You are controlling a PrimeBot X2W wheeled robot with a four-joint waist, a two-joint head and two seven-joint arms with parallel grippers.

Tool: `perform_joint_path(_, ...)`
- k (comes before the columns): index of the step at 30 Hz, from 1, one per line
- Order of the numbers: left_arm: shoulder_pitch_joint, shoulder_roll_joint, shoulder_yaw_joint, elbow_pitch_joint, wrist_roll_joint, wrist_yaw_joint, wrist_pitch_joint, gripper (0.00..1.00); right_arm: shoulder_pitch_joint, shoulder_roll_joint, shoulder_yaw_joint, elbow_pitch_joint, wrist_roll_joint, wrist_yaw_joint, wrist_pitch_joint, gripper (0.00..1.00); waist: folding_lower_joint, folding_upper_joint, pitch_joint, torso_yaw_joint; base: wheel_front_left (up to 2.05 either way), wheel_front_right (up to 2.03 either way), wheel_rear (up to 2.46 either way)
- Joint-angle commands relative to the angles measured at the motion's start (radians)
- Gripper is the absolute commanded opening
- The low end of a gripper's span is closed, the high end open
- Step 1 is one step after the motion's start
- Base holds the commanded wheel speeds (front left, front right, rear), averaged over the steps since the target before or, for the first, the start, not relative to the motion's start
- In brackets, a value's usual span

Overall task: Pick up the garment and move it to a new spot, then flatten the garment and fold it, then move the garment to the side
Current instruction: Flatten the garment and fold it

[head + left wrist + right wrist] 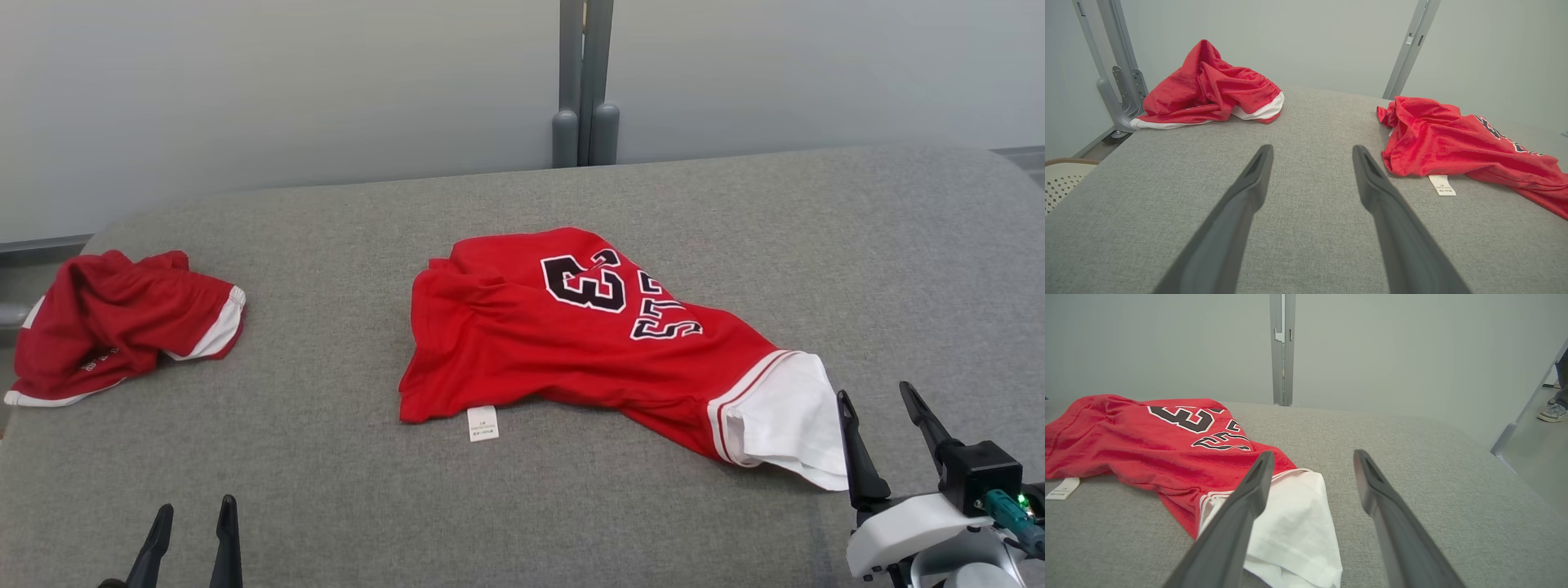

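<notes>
Just ahead of the right gripper [873, 390], whose jaws stand wide and empty, lies the crumpled red garment [531, 343], with its white sleeve [784, 412] nearest. To lift it well, I would pinch deep past the sleeve hem, while the left gripper [197, 502], also spread and empty, takes the corner nearer to it.

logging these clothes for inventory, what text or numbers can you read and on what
"3": big black numeral on the red jersey; a neighbouring digit is mostly folded away.
Black letters beside the numeral: creased, upside down, not readable whole.
White tag at the jersey's hem: print too small.
Crumpled red garment on the left: tiny white print, unreadable.
</notes>
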Motion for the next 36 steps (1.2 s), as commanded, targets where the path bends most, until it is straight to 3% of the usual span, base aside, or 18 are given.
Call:
perform_joint_path(1,-0.009,0.001,0.004,0.003,0.012,-0.005,0.000,1.00,0.007,0.001,-0.005,-0.004,0.003,0.000,-0.003,1.00,0.0000,0.0000,0.002,0.003,0.00,0.00,0.00)
perform_joint_path(18,-0.023,-0.010,0.012,0.011,0.005,-0.017,0.000,1.00,-0.015,0.004,0.012,-0.019,0.005,0.000,-0.003,1.00,0.0000,0.0000,0.017,-0.025,0.00,0.00,0.00)
perform_joint_path(21,-0.028,-0.006,-0.009,0.025,-0.016,-0.017,0.012,1.00,-0.005,-0.001,0.020,0.033,0.035,0.000,0.001,1.00,0.0000,0.0000,0.019,-0.038,0.00,0.00,0.00)
perform_joint_path(27,-0.068,0.027,-0.060,0.000,-0.076,-0.013,0.189,1.00,-0.076,-0.093,0.092,0.081,0.089,-0.001,0.208,1.00,0.0000,0.0000,0.042,-0.063,0.00,0.00,0.00)
perform_joint_path(33,-0.148,0.004,-0.105,-0.067,-0.142,0.052,0.465,1.00,-0.141,-0.178,0.187,0.050,0.184,0.000,0.452,1.00,0.0000,0.0000,0.116,-0.063,0.00,0.00,0.00)
perform_joint_path(36,-0.206,-0.007,-0.134,-0.097,-0.135,0.081,0.550,1.00,-0.151,-0.216,0.232,0.034,0.235,0.000,0.529,1.00,0.0000,0.0000,0.155,-0.055,0.00,0.00,0.00)
